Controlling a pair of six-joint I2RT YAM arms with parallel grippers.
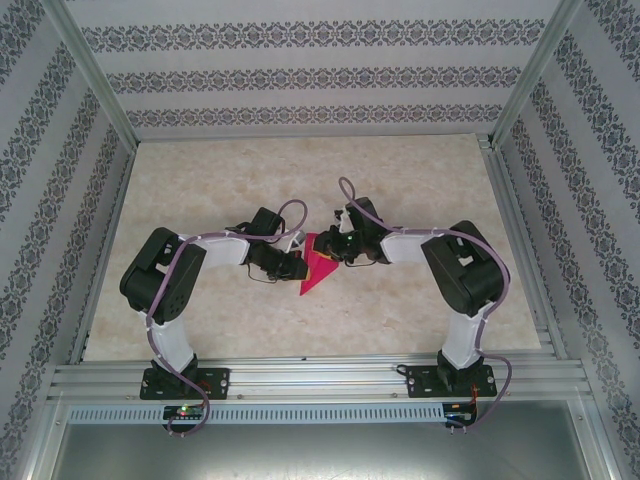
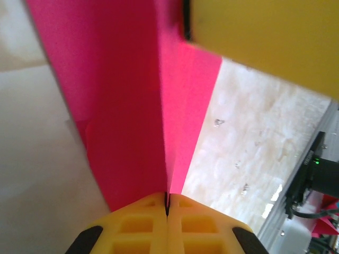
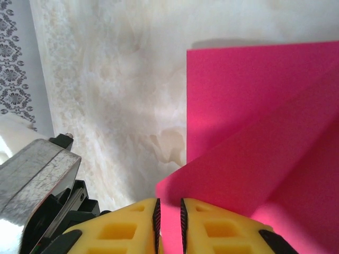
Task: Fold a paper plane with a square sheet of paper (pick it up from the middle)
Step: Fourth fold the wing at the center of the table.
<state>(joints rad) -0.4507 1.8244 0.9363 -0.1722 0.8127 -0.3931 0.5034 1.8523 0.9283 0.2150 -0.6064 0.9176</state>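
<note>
Left tool [image 2: 167, 205] is pinched shut on the folded sheet of paper [image 2: 132, 106], right on its centre crease, while the right tool [image 3: 169, 211] stands at a narrow gap with pink paper in it, and whether it grips cannot be told. From above, the paper sits between the two tools around the middle of the bench [image 1: 200, 190], its sharp tip pointing toward the near edge. For a clean fold the left tool should likely hold firm on the crease while the right presses along it slowly, since thin paper may slip or tear.
</note>
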